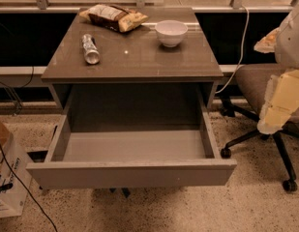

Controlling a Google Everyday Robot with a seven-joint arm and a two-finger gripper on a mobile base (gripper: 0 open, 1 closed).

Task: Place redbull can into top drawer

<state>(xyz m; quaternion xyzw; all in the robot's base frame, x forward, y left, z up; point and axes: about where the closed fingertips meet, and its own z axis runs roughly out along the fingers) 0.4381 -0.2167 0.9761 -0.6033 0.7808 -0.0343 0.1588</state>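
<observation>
Gripper point(279, 105) at far right edge of view, cream-coloured and blocky, over chair point(255, 83), well apart from table and drawer. Wide open.

Can point(90, 49) lying on its side on table point(139, 64), left half of top, near left edge, long axis roughly front to back. Slim cylinder, shiny silver metal. Well apart from gripper.

Drawer point(132, 174) pulled far out toward camera, below table's front edge. Flat matte grey front, no handle; shallow side walls; smooth grey floor in plain view from above. Open room over it, between its front and the table edge.

Bowl point(171, 33) white, round, glossy, upright at back right of top. Bag point(113, 17) crinkled, brown and yellow, at back left, behind can and apart from it. Bare glossy grey-brown top between can and bowl, also between can and front edge.

Chair: grey fabric seat, black wheeled legs, near drawer's right corner. Cardboard box point(6, 178) near drawer's left corner. Speckled floor point(197, 211).
</observation>
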